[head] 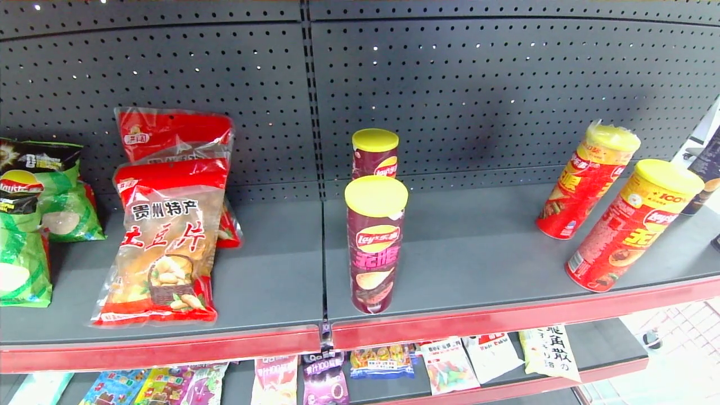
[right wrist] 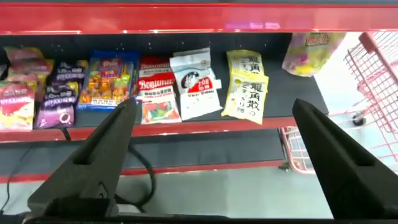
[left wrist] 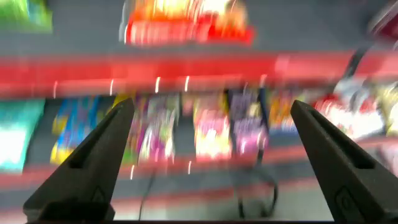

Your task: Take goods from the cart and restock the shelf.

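Head view: grey shelf [head: 270, 281], pegboard [head: 478, 84] behind | left fingers [left wrist: 93, 162] spread | right fingers [right wrist: 93, 158] spread

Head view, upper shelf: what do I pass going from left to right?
green chip bags → red snack bags → two maroon cans with yellow lids, one behind the other → two red cans with yellow lids → dark package at the edge

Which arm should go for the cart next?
Right, probably. Both are open and empty, but the right end effector has the red wire cart in its wrist view, beside the lower shelf; the left end effector faces packets on the shelves.
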